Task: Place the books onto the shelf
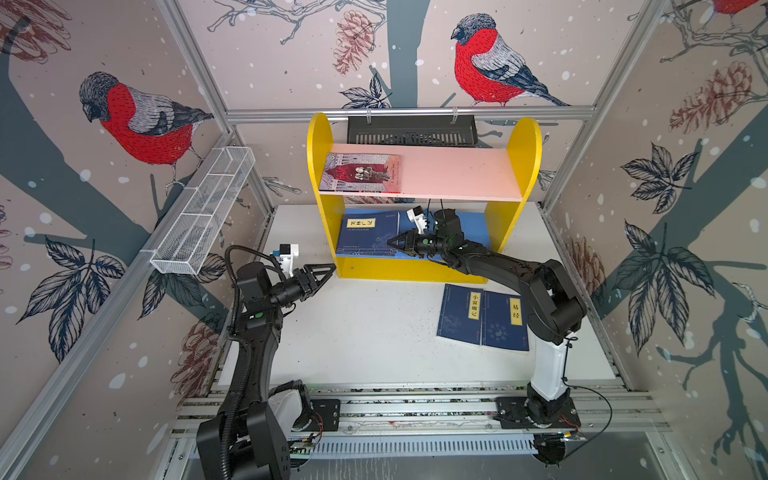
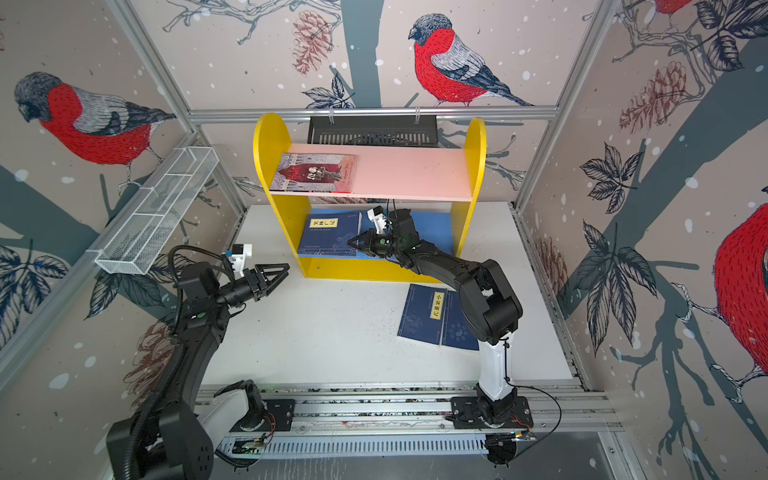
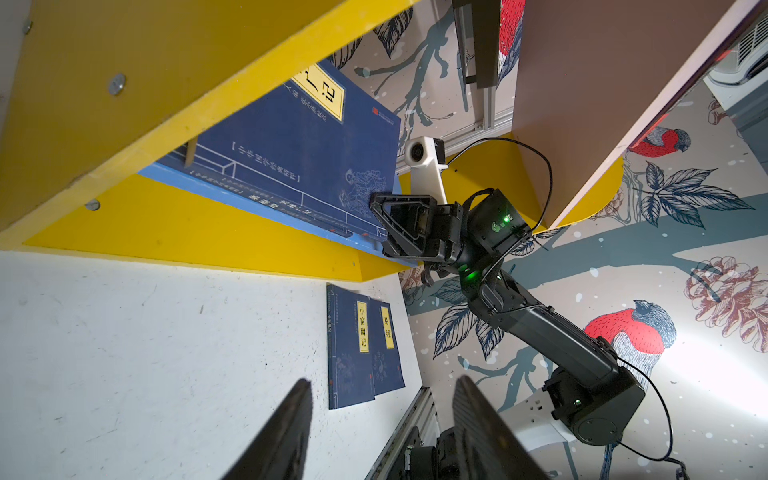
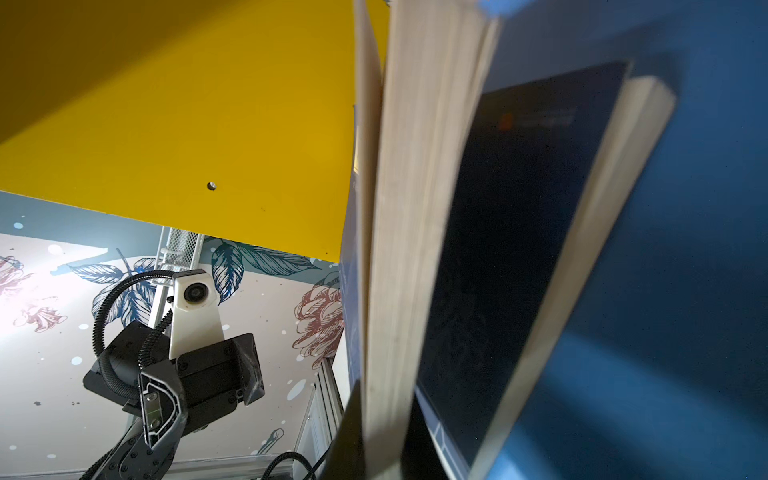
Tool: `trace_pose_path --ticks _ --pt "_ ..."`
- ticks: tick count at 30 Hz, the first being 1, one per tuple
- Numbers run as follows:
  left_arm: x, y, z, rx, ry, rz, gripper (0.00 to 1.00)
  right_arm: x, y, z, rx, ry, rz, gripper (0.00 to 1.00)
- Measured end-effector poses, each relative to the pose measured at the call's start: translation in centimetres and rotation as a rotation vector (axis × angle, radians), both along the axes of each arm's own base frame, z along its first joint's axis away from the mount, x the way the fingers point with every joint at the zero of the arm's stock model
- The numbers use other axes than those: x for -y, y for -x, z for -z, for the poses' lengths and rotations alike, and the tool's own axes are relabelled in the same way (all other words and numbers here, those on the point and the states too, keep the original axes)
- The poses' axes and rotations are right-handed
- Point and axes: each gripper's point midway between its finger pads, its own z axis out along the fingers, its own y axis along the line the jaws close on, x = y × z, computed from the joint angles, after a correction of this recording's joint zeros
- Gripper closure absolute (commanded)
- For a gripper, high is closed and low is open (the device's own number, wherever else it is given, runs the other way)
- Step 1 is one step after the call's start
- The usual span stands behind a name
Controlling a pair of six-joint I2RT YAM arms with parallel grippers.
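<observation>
The right gripper (image 1: 394, 242) pinches the navy paperback labelled 笑林广记 (image 1: 365, 239) on the yellow wooden shelf's (image 1: 319, 141) blue lower board (image 1: 478, 224). The left gripper (image 1: 328, 270) hangs spread and empty. Navy paperbacks 小窗幽记 (image 1: 459, 313) and 易经 (image 1: 505, 322) lie on the white table (image 1: 365, 332), near right. The grey-and-red illustrated paperback (image 1: 361, 172) is on the pink board (image 1: 453, 174).

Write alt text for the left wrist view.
The black right gripper holds a corner of a navy paperback on the yellow wooden shelf's blue lower board. Two navy paperbacks lie on the white table; the left gripper is open.
</observation>
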Motion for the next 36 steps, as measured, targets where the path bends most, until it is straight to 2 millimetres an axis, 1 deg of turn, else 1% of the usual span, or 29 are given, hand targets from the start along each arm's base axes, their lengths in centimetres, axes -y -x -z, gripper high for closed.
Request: trace_pose_path --ticks 2,4,6,9,15,20,25,28,32,36 --pt "0.0 0.1 0.0 0.0 0.001 0.002 0.44 0.1 -0.2 0.3 0.0 0.015 0.014 0.61" --pt "0.1 0.1 0.1 -0.001 0.002 0.004 0.44 0.2 -0.2 0.6 -0.01 0.025 0.017 0.55" --pt "0.1 0.1 0.1 0.0 0.002 0.004 0.44 0.2 -0.2 0.7 -0.015 0.034 0.021 0.51" --pt "0.1 0.2 0.0 0.001 0.002 0.004 0.44 0.3 -0.5 0.4 0.0 0.056 0.044 0.47" --pt "0.1 0.2 0.0 -0.002 0.005 0.003 0.44 1.2 -0.8 0.1 0.009 0.129 0.114 0.42" --pt "0.1 0.2 0.0 -0.002 0.005 0.003 0.44 2.1 -0.9 -0.1 0.023 0.185 0.172 0.43" --pt "0.1 0.2 -0.1 0.001 0.004 0.004 0.44 2.9 -0.8 -0.3 0.047 0.22 0.217 0.47" --pt "0.1 0.3 -0.2 0.002 0.004 0.004 0.44 3.0 -1.0 -0.3 0.055 0.231 0.232 0.52" --pt "0.1 0.3 -0.2 0.004 0.003 0.004 0.44 2.6 -1.0 -0.3 0.059 0.23 0.227 0.57" --pt "0.1 0.3 -0.2 0.007 0.002 0.004 0.44 2.3 -1.2 0.3 0.052 0.236 0.223 0.6"
